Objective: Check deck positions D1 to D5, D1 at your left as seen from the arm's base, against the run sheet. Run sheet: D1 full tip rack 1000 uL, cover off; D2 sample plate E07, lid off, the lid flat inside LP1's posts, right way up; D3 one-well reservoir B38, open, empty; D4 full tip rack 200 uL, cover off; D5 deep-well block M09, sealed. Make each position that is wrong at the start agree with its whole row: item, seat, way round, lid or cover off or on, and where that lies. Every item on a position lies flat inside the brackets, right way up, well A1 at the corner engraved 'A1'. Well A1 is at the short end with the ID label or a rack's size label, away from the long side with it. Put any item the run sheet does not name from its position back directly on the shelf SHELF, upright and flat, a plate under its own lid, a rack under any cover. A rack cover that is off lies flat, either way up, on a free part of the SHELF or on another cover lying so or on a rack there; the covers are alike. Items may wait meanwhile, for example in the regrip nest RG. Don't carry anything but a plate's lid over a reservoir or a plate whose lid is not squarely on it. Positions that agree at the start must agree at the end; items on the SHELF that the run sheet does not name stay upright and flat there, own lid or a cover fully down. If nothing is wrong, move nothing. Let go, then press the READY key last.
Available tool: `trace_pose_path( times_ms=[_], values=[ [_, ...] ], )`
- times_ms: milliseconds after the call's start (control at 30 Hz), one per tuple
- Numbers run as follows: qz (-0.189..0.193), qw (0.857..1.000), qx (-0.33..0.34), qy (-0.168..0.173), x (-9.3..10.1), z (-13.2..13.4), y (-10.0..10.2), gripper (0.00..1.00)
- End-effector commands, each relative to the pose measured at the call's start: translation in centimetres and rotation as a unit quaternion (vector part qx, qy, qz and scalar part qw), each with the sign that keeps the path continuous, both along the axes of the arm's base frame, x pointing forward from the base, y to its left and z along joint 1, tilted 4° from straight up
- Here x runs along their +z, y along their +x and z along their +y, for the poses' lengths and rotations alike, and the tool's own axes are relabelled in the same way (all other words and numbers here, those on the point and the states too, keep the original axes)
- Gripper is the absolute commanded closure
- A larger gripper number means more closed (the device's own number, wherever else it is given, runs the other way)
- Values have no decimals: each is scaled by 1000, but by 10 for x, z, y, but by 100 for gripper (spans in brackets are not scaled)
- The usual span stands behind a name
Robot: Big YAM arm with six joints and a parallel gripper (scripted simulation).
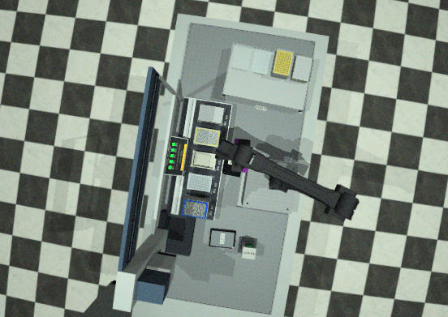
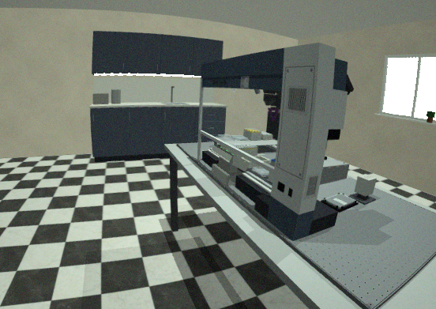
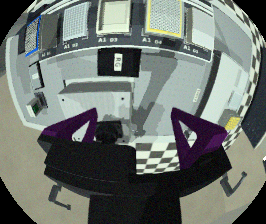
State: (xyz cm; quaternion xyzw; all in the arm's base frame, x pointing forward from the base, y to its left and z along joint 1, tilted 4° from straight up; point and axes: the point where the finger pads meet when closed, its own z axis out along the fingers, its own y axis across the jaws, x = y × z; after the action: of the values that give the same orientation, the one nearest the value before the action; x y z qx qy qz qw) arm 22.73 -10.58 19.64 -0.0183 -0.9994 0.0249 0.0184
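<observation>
The fingers stand fully apart with nothing between them, above the middle of the counter (image 1: 320, 103), just beside the deck (image 1: 226, 115). The reservoir (image 1: 204, 160) sits in the deck's middle position.

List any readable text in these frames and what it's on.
Little can be read for certain.
Labels under the deck positions: "A1" shows in the wrist view, the rest too blurred to read for certain.
Shelf front label: too small.
Dark plate in front of the deck: white marking, seems to read "RG".
Key by the small nest: unreadable.
</observation>
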Motion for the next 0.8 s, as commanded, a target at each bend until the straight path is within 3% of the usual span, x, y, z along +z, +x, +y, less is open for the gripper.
trace_pose_path(
  times_ms=[0,200,367,600,767],
  values=[
    [-16,1000,-25,-7,13,10,6,0],
    [-5,1000,-25,-2,7,39,15,0],
    [-26,999,-25,-5,24,60,33,0],
    [-30,999,-36,-6,26,55,32,0],
    [-38,999,-26,-9,25,30,51,0]
  ],
)
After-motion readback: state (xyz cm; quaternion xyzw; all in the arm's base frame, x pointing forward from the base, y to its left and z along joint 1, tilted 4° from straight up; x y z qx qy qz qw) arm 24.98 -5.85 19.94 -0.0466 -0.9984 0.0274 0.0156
